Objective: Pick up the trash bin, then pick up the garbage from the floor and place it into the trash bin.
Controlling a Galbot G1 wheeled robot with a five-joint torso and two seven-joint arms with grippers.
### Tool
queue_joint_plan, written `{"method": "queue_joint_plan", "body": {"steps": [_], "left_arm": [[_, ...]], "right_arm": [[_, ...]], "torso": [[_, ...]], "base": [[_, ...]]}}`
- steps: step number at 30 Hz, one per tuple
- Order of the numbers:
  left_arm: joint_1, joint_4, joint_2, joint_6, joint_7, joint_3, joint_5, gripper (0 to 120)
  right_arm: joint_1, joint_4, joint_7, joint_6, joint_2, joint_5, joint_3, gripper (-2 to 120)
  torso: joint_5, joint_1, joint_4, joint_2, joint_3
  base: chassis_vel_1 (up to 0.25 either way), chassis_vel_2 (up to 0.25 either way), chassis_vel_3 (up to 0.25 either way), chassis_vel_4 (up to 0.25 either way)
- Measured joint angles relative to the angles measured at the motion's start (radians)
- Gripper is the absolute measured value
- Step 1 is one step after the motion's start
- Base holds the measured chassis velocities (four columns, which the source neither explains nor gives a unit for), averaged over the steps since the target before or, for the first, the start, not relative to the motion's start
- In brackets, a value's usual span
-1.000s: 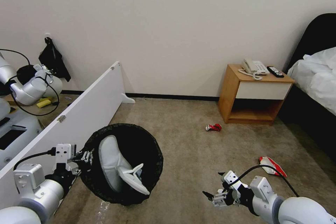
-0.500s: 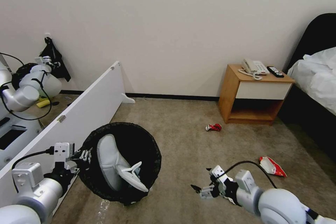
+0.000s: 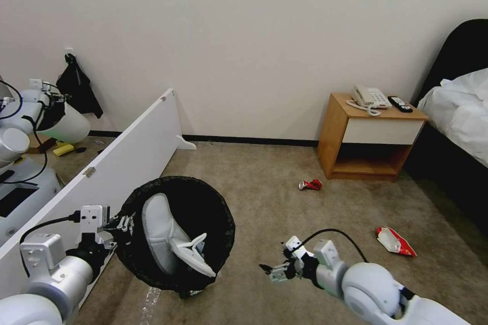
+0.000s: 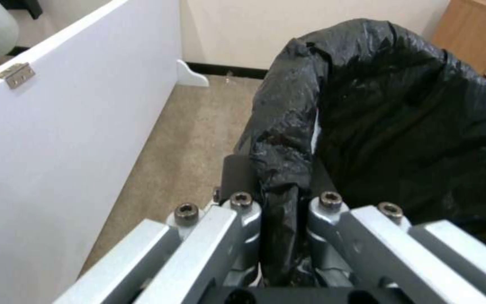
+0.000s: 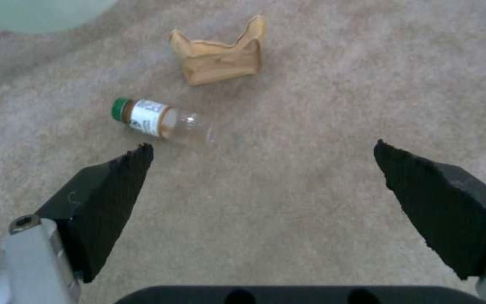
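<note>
Left gripper pinches the bag-covered rim of the bin at its near left edge, holding it tilted with the mouth facing up and toward the robot, low over the carpet. From the left wrist, the fingers close on a fold of black liner, with a white board standing just beside. Two white slippers lie inside the bin, one leaning against the other.

Right gripper hangs low over the floor to the right of the bin, a little apart from it, spread wide and holding nothing. From the right wrist, its two black pads stand far apart above bare carpet. Beyond them lies a small bottle on its side, green cap pointing away from a crumpled brown paper bag that rests a little farther on. The bottle is nearer one pad than the other and touches neither.

Farther off on the carpet, a crushed red can lies near the front of a wooden nightstand, and a red-white packet lies well to the right of the right gripper. A phone and a remote sit on the nightstand, beside a bed.
</note>
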Motion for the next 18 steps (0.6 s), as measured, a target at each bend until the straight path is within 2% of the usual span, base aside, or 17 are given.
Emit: {"method": "queue_joint_plan", "body": {"steps": [18], "left_arm": [[-0.014, 0.0, -0.001, 0.0, 0.0, 0.013, 0.0, 4]], "right_arm": [[0.102, -0.124, -0.032, 0.009, 0.083, -0.046, -0.097, 100]], "torso": [[0.0, 0.0, -0.0001, 0.0, 0.0]], "base": [[0.0, 0.0, 0.0, 0.0]]}}
